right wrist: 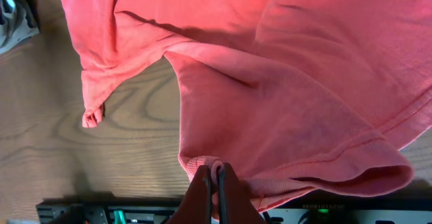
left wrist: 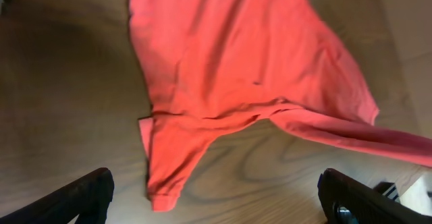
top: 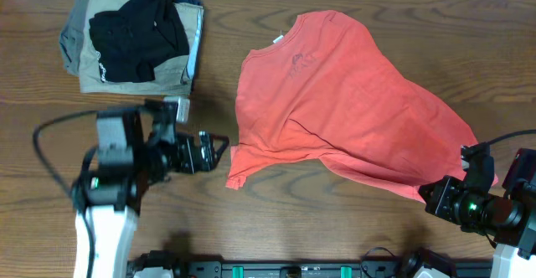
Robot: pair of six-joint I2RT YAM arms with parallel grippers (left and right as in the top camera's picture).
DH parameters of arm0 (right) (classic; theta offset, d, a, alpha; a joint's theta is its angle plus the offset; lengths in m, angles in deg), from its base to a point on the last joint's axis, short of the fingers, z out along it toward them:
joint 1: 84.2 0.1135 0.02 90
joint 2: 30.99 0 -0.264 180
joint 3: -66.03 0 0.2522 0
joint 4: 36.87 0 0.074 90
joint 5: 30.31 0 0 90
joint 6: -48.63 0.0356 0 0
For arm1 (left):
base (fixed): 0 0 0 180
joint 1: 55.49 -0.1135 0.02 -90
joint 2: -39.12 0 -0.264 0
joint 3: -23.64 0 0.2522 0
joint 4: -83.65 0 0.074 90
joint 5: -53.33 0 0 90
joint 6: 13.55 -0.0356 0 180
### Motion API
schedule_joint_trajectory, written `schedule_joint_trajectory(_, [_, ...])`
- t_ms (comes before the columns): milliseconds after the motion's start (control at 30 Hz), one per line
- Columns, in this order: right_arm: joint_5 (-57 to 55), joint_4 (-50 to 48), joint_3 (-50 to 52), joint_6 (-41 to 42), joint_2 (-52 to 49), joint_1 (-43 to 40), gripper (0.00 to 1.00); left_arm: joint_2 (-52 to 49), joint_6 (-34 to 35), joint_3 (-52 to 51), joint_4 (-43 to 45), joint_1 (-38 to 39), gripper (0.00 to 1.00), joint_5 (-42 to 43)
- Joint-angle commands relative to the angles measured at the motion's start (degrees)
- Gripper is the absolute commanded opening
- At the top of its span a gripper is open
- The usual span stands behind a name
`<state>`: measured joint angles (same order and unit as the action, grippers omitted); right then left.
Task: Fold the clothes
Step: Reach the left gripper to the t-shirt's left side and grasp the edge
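1. The red-orange T-shirt [top: 335, 102] lies spread out, not folded, on the wooden worktop [top: 352, 236], filling the middle and right side.
2. Its long axis runs on a diagonal. The collar [top: 279, 50] points up and to the left, toward the far edge, and the bottom end trails down to the near right corner.
3. One short sleeve [top: 239, 171] sticks out at the near-left end of the shirt and lies flat on the wood. A crease runs from it across the body toward the right.
4. Some faint lettering shows through the cloth just below the collar.
5. The left claw [top: 222, 146] is spread wide with nothing in it. It sits just left of that sleeve and aims toward it. In its wrist view the two fingers [left wrist: 81, 197] sit in the bottom corners with the sleeve ahead between them.
6. The right claw [right wrist: 217, 177] is pressed together, pinching a bunched bit of the shirt's edge at the near-right end. The cloth next to it curls up into a loose roll.
7. In the far left corner there's a pile of khaki and grey folded garments [top: 84, 60] with a black garment [top: 138, 28] on top, well apart from the shirt.
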<state>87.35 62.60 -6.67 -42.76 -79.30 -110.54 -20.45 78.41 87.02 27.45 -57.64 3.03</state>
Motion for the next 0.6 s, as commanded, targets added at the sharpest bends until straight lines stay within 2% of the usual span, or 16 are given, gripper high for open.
schedule_joint_trajectory(0, [1.27, -0.04, -0.26, -1.07, 0.20, -0.20, 0.01, -5.11, 3.82, 0.70, -0.85, -0.13, 0.98, -1.11])
schedule_joint_trajectory(67, [1.27, -0.07, -0.26, -1.09, 0.20, -0.20, 0.01, -8.59, 6.73, 0.70, -0.96, -0.13, 0.98, -1.16])
schedule_joint_trajectory(133, [1.27, -0.26, -0.26, -1.11, 0.20, -0.20, 0.01, -11.69, 6.71, 0.70, -0.37, -0.13, 0.98, -2.16])
schedule_joint_trajectory(267, [1.27, -0.63, -0.26, -1.70, 0.20, -0.20, 0.01, -18.29, 6.97, 0.70, 0.26, -0.13, 0.98, -10.05])
schedule_joint_trajectory(567, [1.29, -1.40, -0.26, -1.68, 0.20, -0.22, 0.01, -31.76, 8.92, 0.70, 0.96, 3.50, 0.98, -19.32])
